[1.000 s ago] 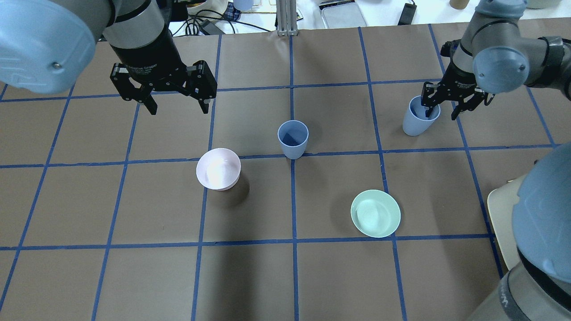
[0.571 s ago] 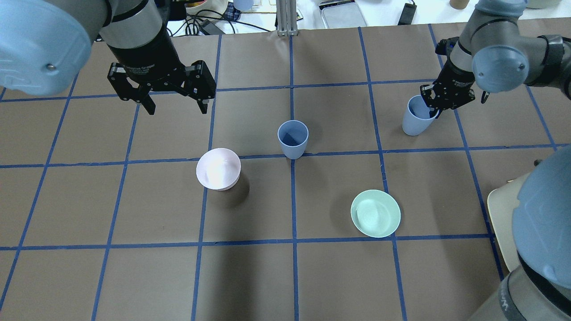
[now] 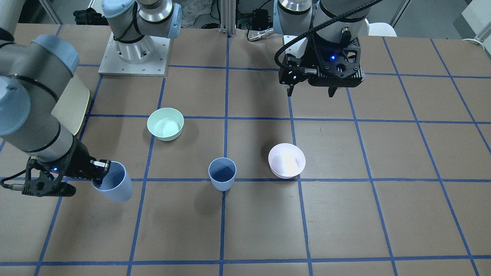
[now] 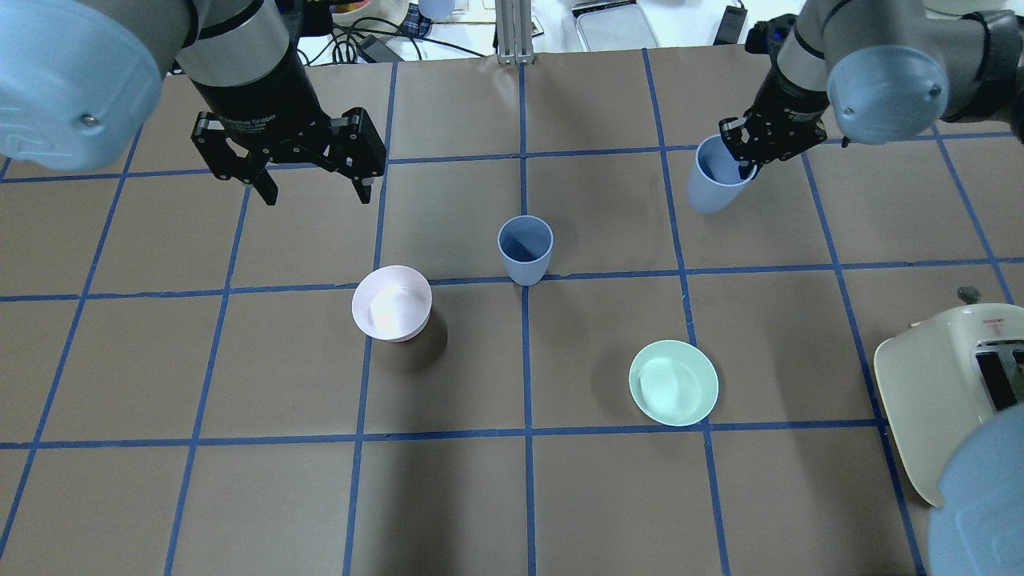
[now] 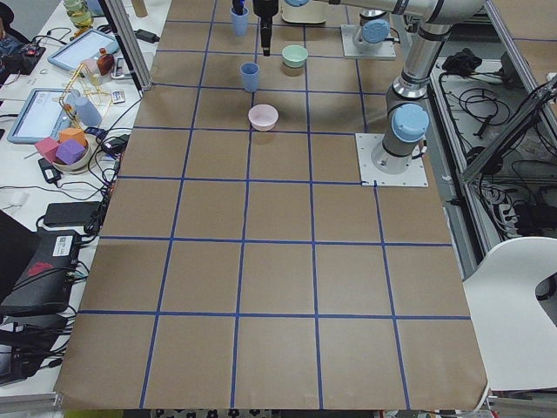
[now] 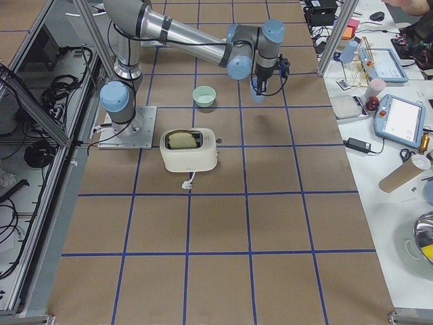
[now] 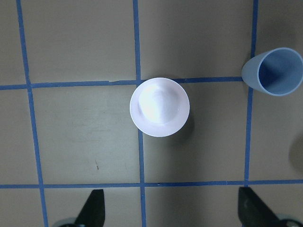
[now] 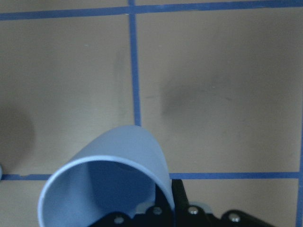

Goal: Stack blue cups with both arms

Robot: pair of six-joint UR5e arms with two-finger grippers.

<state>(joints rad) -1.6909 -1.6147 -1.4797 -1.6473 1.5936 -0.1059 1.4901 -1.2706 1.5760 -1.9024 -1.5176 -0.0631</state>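
Observation:
One blue cup stands upright at the table's middle; it also shows in the front view and at the left wrist view's upper right. My right gripper is shut on the rim of the second blue cup, one finger inside it, and holds it tilted above the table; the cup also shows in the front view and in the right wrist view. My left gripper is open and empty, high above the table, left of the standing cup.
A pale pink bowl sits left of the standing cup, below my left gripper. A mint-green bowl sits nearer the robot on the right. A cream toaster stands at the right edge.
My right gripper shut on the cup's rim, then lifted it and carried it up and left in the overhead view. The left gripper has hardly moved.

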